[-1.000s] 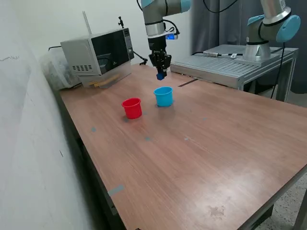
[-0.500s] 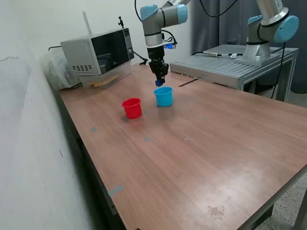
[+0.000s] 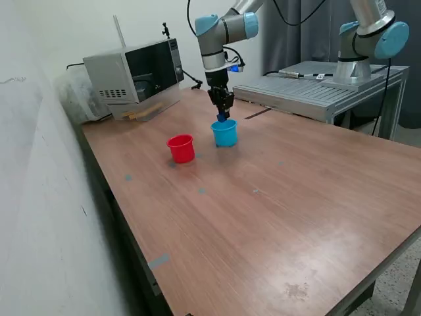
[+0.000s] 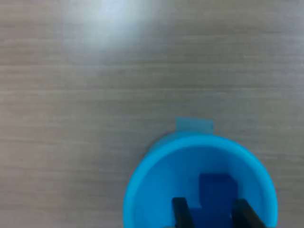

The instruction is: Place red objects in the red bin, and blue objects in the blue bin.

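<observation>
I see a microwave (image 3: 135,76) at the far end of the brown wooden surface (image 3: 276,204), by a white wall (image 3: 46,217).

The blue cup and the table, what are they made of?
The blue cup looks like smooth plastic: one even colour, a thin moulded rim, a soft sheen. The table looks like wood or a wood-look laminate: brown grain lines with a glossy glare patch. Which of the two, I cannot tell.
</observation>
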Motion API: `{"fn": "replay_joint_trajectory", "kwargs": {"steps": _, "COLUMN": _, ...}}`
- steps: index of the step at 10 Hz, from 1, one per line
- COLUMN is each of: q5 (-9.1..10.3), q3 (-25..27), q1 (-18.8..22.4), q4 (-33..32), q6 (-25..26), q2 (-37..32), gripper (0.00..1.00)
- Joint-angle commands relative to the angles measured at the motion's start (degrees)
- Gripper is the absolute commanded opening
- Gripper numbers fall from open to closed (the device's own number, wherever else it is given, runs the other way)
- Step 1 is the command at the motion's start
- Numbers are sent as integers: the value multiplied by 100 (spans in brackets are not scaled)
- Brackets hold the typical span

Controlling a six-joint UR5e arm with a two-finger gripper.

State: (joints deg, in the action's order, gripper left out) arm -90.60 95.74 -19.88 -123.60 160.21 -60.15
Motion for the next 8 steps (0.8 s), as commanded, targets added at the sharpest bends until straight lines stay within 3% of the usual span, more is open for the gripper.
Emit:
{"fn": "replay_joint_trajectory", "kwargs": {"steps": 1, "q5": -1, "q3": 164, "q1": -7, "q4": -24, "q6": -8, "q2": -14, "gripper": 0}}
{"fn": "replay_joint_trajectory", "kwargs": {"steps": 3, "q5": -27, "q3": 208, "q1": 10, "q4": -24, "q6": -42, "q2": -40, "gripper": 0}}
{"fn": "replay_joint_trajectory", "kwargs": {"steps": 4, "q5": -19, "q3": 225, "q1": 28, "q4": -24, "q6": -51, "q2": -49, "gripper": 100}}
{"fn": "replay_joint_trajectory", "kwargs": {"steps": 8, "q5": -19, "q3": 366, "q1": 194, "q4": -15, "q6": -60, "q2": -426, "gripper": 100}}
